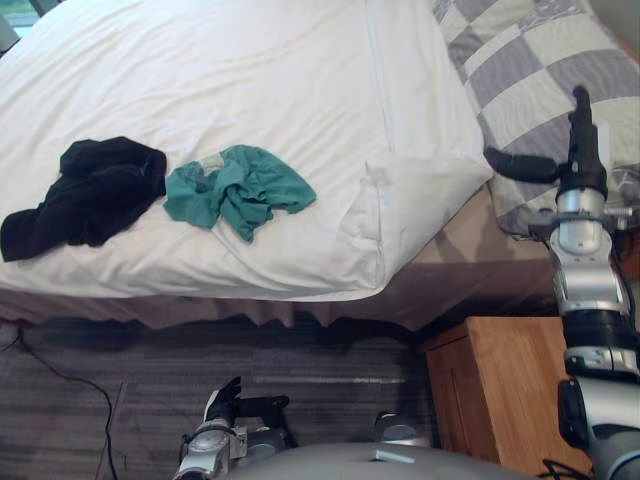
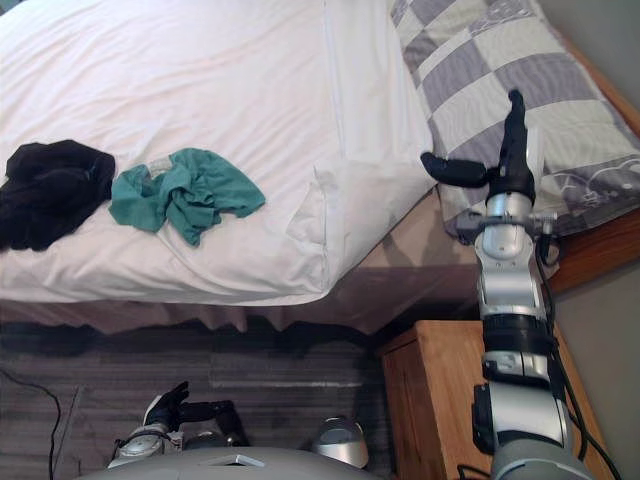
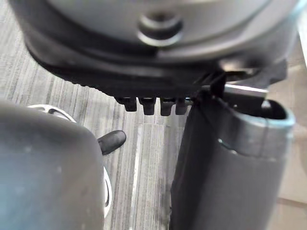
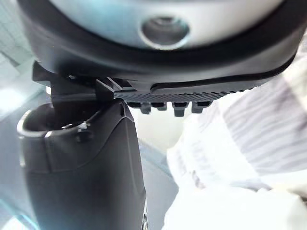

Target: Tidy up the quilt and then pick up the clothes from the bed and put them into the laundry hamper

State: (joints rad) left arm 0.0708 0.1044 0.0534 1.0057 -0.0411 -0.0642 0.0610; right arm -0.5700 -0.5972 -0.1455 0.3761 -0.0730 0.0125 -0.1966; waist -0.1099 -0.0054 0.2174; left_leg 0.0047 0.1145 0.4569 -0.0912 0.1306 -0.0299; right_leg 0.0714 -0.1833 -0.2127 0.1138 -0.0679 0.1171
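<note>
Right hand point(image 2: 509, 168): released, fingers straight and upright, thumb out, above the pillow point(image 1: 530, 70) at the head of the bed point(image 1: 455, 265); holds nothing.
Left hand point(image 1: 226, 401): relaxed and empty, low by the floor.
Quilt point(image 1: 250, 80): white, spread over the bed, its near head corner point(image 1: 385, 205) folded and bunched.
Clothes: black garment point(image 1: 95, 190) and green garment point(image 1: 235, 190), crumpled, touching, on the quilt near the front edge.
Step, as judged: quilt tidying, clothes untouched.
Next move likely calls for lowering the right hand to the bunched corner, pinching it and drawing it flat.
</note>
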